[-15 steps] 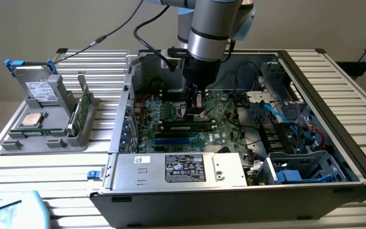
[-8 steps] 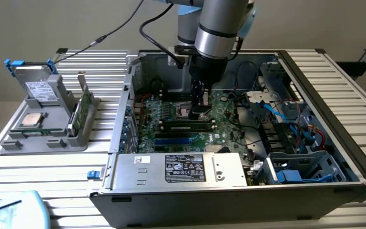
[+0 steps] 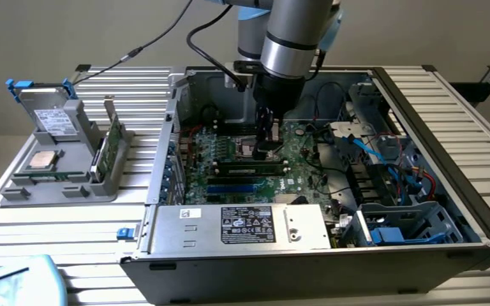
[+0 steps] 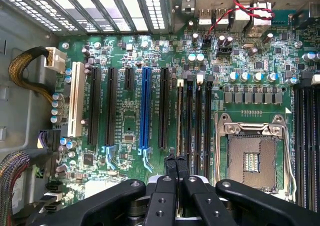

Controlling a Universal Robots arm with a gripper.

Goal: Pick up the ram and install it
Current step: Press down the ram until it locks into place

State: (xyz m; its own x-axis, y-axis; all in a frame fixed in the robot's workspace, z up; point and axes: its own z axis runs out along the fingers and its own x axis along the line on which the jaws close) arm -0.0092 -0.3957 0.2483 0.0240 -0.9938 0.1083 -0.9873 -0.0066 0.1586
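A ram [image 3: 247, 170] with a small white label stands on edge in one of the motherboard's memory slots inside the open computer case [image 3: 432, 102]. In the wrist view the ram [image 4: 179, 116] shows as a thin strip in the slot beside the empty black slots [image 4: 198, 121]. My gripper [image 3: 267, 152] reaches down into the case just above the stick. The wrist view shows the gripper [image 4: 175, 160] shut, its fingertips pressed together over one end of the ram. Nothing shows between the fingers [image 4: 169, 162].
A bare processor socket [image 4: 252, 158] lies beside the memory slots. The silver power supply [image 3: 240, 226] fills the case's near side, and cables [image 3: 381, 159] crowd the exterior view's right. Outside, a grey holder [image 3: 58, 185] carries a silver drive [image 3: 53, 118], a processor [image 3: 43, 160] and a thin green board [image 3: 109, 143].
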